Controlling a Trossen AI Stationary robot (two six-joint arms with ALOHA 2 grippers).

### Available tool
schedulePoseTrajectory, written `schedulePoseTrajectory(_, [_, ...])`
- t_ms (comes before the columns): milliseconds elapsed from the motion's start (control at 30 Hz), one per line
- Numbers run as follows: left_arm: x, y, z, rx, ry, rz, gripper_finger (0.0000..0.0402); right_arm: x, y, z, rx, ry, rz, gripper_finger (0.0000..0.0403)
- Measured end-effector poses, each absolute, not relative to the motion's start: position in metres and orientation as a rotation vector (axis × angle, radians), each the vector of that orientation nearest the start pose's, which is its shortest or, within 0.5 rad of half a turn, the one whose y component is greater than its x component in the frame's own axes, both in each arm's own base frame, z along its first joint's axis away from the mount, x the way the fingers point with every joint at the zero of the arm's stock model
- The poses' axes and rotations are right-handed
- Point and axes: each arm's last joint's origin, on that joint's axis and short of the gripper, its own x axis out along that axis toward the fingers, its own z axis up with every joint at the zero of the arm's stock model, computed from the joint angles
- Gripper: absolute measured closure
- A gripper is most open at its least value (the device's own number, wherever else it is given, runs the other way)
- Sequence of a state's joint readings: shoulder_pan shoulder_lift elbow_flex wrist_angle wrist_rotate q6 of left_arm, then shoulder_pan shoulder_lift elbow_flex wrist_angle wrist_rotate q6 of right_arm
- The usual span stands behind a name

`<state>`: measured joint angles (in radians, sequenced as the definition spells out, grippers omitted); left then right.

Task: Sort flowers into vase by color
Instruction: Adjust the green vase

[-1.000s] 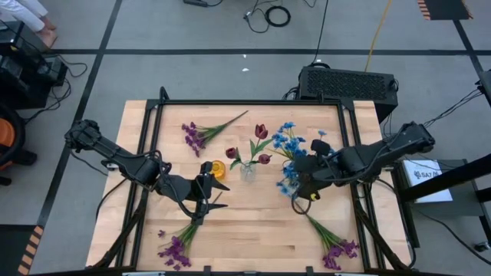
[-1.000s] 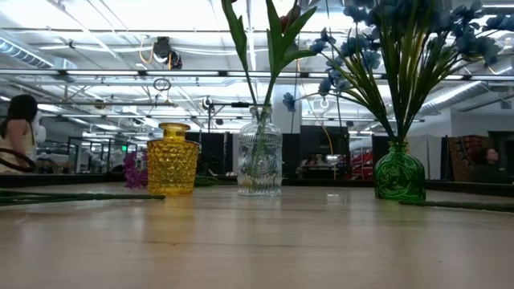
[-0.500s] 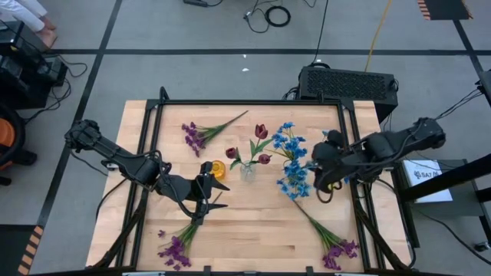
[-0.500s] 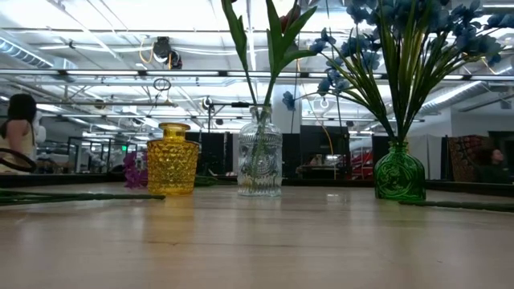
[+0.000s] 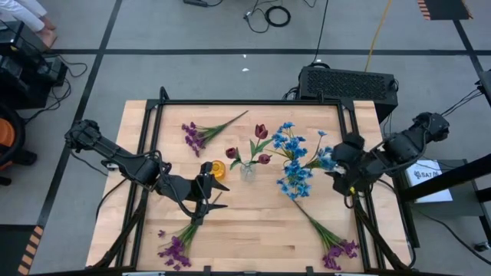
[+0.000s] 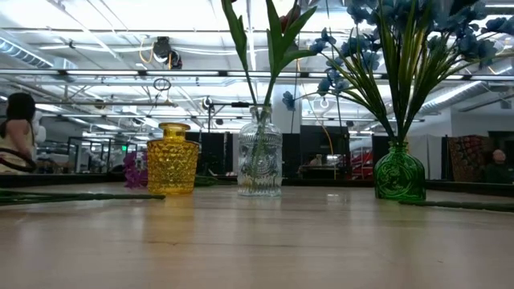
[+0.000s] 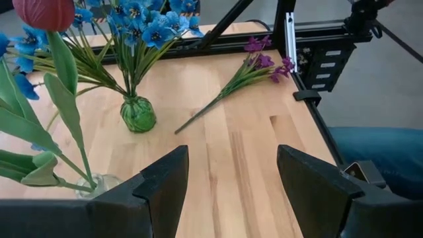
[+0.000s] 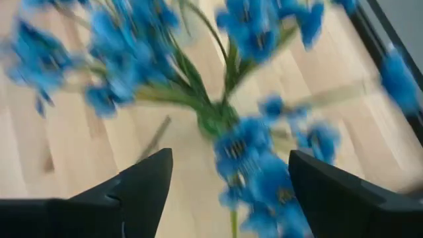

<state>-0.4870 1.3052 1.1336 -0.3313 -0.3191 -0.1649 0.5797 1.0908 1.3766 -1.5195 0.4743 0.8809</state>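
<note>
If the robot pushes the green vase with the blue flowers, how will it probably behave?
The green vase looks like small glass with a narrow neck, so it is probably hard and slippery. The blue flowers spread tall and wide above it, so a push high up may tip it. A low push would more likely slide it on the table.

Three vases stand in a row mid-table: the yellow vase (image 6: pixel 173 158), the clear vase (image 6: pixel 259 152) and the green vase (image 6: pixel 399 171), with narrow gaps between them. The blue flowers (image 5: pixel 295 161) fan wide above the green one, crowding approach from overhead. You have bare table (image 5: pixel 253 230) nearer the front edge, between the two loose purple sprigs.
</note>
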Motion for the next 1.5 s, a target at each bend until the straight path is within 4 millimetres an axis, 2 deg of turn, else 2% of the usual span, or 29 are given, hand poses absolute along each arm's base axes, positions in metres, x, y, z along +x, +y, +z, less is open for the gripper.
schedulePoseTrajectory(133, [0.257,-0.126,0.33,0.03,0.475,-0.124,0.0164,0.119,0.079,0.375,0.184,1.008,-0.342,0.0116])
schedulePoseTrajectory(300, [0.257,-0.126,0.33,0.026,0.475,-0.123,0.0164,0.113,0.094,0.377,0.162,0.912,-0.283,0.0142])
schedulePoseTrajectory(467, [0.257,-0.126,0.33,0.023,0.475,-0.123,0.0164,0.104,0.099,0.378,0.169,0.83,-0.316,0.017])
schedulePoseTrajectory(700, [0.257,-0.126,0.33,0.024,0.475,-0.123,0.0164,0.095,0.107,0.376,0.242,0.889,-0.279,0.0207])
schedulePoseTrajectory(967, [0.257,-0.126,0.33,0.023,0.475,-0.122,0.0164,0.091,0.127,0.368,0.274,0.923,-0.267,0.0282])
schedulePoseTrajectory(1067, [0.257,-0.126,0.33,0.023,0.475,-0.123,0.0164,0.095,0.137,0.346,0.223,0.936,-0.337,0.0317])
schedulePoseTrajectory(1167, [0.257,-0.126,0.33,0.022,0.474,-0.123,0.0164,0.1,0.145,0.312,0.17,0.96,-0.418,0.0351])
schedulePoseTrajectory(1300, [0.257,-0.126,0.331,0.017,0.463,-0.124,0.0164,0.109,0.15,0.264,0.176,0.882,-0.495,0.0391])
schedulePoseTrajectory(1500, [0.257,-0.126,0.331,0.019,0.465,-0.124,0.0164,0.127,0.142,0.208,0.251,0.754,-0.566,0.0397])
